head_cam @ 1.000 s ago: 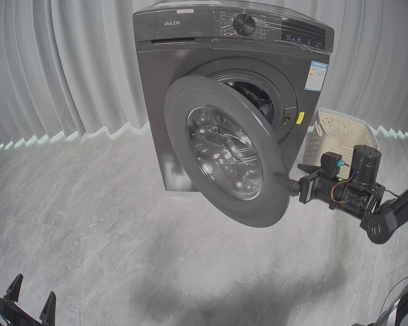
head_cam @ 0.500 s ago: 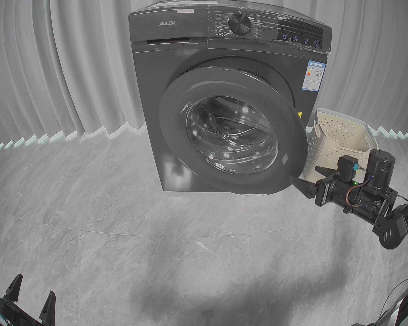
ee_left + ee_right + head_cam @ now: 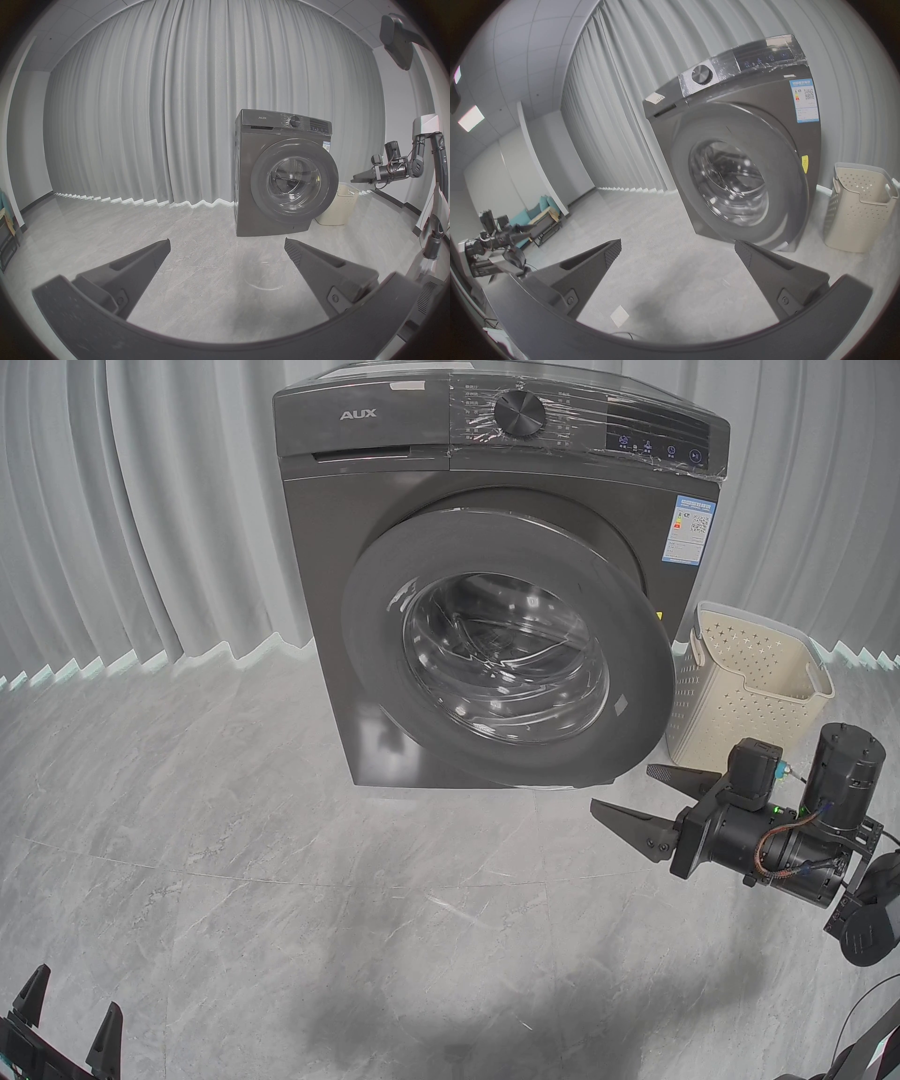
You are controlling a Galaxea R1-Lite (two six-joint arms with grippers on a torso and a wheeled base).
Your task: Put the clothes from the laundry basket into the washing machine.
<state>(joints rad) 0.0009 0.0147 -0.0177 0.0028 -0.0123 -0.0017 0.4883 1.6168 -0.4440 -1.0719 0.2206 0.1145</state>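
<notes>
Pleated curtain (image 3: 141, 501), veined floor (image 3: 234, 847), washing machine (image 3: 375, 510) — round glass door (image 3: 506, 651), perforated basket (image 3: 731, 707).

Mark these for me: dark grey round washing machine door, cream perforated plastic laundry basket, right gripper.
Dark grey round washing machine door (image 3: 506, 658), head view, centre of glass window.
Cream perforated plastic laundry basket (image 3: 741, 721), head view, outer front wall.
Right gripper (image 3: 622, 787), head view, midway between open fingertips.

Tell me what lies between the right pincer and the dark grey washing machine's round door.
Only bare grey marbled floor; the head view shows the open right pincer apart from the dark grey round door.
</notes>
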